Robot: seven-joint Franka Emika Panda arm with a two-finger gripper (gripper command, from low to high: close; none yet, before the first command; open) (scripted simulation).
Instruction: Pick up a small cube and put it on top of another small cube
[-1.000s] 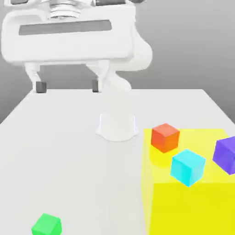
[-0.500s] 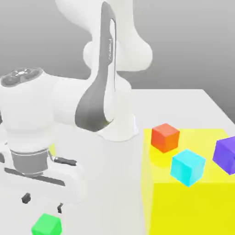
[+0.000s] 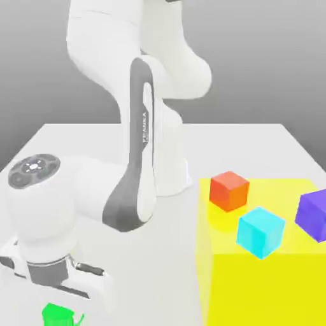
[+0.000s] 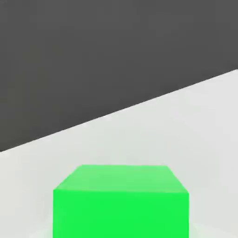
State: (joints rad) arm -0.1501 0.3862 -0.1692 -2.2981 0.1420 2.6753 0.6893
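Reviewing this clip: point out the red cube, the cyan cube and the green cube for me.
Red cube [image 3: 229,191]: exterior view, near the middle of its visible faces.
Cyan cube [image 3: 260,232]: exterior view, around its centre.
Green cube [image 4: 121,214]: hand view, on its broad brighter face.

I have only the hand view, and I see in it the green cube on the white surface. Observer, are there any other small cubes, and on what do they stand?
Observer: Yes, the exterior view shows three, red, cyan and purple, all on top of a yellow block.

Operator: To which side of this block is my green cube?

Observer: The green cube is off to the exterior view's left of the block.

Operator: Do the red and the cyan cube touch each other?

Observer: No, they stand apart, with some of the yellow top showing between them.
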